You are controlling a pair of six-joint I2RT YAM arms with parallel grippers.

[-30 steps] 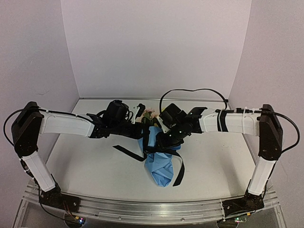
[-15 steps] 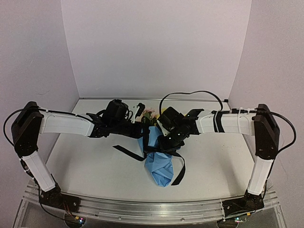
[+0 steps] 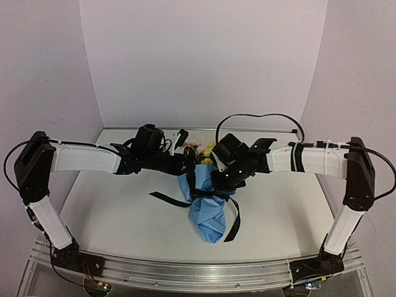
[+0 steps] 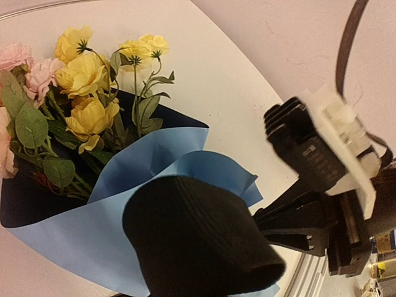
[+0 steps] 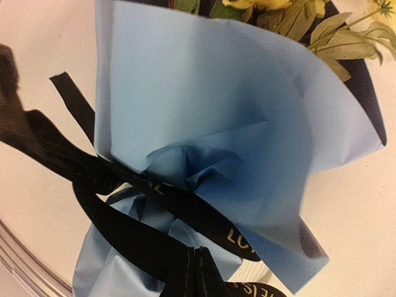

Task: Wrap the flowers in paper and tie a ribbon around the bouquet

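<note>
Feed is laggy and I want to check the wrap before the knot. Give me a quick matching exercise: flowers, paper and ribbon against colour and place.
Things:
1. flowers
2. paper
3. ribbon

Descriptions:
A. black, crossing the pinched narrow part of the cone
B. yellow and pink, poking out of the wide end
C. light blue outside, navy inside

Pairs: 1-B, 2-C, 3-A

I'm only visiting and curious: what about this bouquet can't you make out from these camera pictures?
- Lower stems: hidden inside the paper in every view.
- Ribbon lettering: right wrist view, partly tucked under folds, cut off by the bottom edge.
- Pink flowers: left wrist view, cropped at the left edge.
</note>
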